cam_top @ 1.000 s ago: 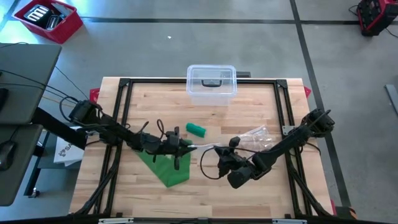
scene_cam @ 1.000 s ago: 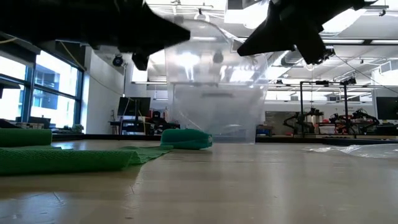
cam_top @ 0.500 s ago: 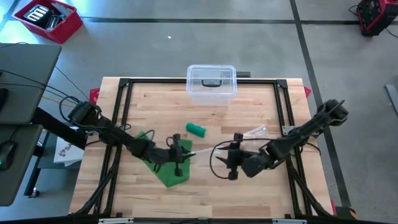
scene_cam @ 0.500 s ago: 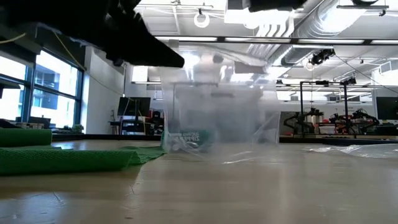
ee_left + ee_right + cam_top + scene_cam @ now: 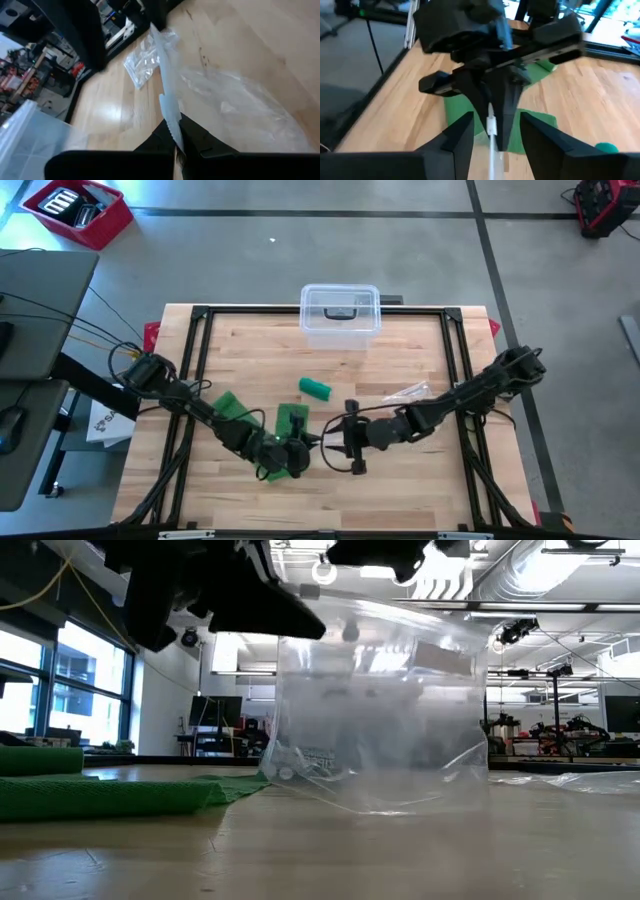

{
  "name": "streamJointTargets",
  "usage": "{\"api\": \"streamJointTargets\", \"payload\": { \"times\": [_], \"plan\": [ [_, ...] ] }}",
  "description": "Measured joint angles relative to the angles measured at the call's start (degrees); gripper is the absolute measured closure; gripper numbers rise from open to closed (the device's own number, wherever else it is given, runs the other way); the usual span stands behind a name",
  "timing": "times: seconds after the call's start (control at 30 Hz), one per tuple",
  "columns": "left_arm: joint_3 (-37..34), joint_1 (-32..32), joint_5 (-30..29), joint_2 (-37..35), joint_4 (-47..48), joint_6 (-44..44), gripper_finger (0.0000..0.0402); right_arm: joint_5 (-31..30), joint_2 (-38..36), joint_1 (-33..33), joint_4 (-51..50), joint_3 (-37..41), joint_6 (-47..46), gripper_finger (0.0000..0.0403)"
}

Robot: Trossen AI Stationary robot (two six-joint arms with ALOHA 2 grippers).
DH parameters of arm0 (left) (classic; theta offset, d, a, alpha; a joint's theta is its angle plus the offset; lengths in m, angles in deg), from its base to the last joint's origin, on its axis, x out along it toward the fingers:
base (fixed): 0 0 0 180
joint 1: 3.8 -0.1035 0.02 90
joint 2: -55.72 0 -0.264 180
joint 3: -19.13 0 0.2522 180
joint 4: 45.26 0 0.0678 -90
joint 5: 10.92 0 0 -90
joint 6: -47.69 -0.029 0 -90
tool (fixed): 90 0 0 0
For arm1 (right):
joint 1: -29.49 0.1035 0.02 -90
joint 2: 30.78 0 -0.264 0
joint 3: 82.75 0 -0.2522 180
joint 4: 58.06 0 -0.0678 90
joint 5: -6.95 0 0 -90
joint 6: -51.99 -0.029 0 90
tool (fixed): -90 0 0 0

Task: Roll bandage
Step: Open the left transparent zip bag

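A clear plastic bag (image 5: 380, 720) hangs upright near the table's middle. My left gripper (image 5: 300, 448) is shut on its top edge. My right gripper (image 5: 345, 442) faces it from the right and is open. Its fingers (image 5: 460, 135) stand on either side of the bag's edge strip (image 5: 491, 125) and of the left fingertips, without closing on them. A flat green bandage strip (image 5: 238, 406) lies under and behind the left arm, and a rolled green bandage (image 5: 316, 388) lies farther back. My left gripper pinches the bag's white top edge strip (image 5: 169, 107) between its two shut fingers. The fingers come slanting down from the table's left. The bag hangs below them, and its bottom (image 5: 390, 808) rests on the table.
A clear lidded box (image 5: 340, 311) stands at the table's far edge. More clear bags (image 5: 408, 392) lie at the right, under the right arm. A black frame (image 5: 200, 315) runs around the tabletop. Bare wood lies along the near edge.
My left gripper has moved toward the table's near edge and rolled, and it has drawn the bag with it. The bag now hangs upright in front of the rolled bandage in the low view. My right gripper has moved left toward the left gripper and risen a little.
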Motion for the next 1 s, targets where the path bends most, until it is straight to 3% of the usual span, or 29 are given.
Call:
{"api": "streamJointTargets", "payload": {
  "times": [0.23,0.4,0.7,1.0],
  "plan": [
    [0.1,-0.7,0.7,0.8,0.2,2.4,0.0401,0.5,5.6,-0.1,0.3,-3.3,1.0,0.028],
    [0.1,-0.7,0.8,0.8,0.2,3.3,0.0401,-2.5,9.3,-0.6,-7.2,-8.7,0.9,0.0301],
    [0.1,-0.1,0.7,0.8,0.2,5.4,0.0401,-5.3,9.9,-0.9,-17.7,-13.2,-2.6,0.0344],
    [0.1,-0.1,0.7,0.8,0.3,5.5,0.0401,-5.2,9.9,-0.9,-19.7,-13.2,-4.3,0.0355]
  ]
}}
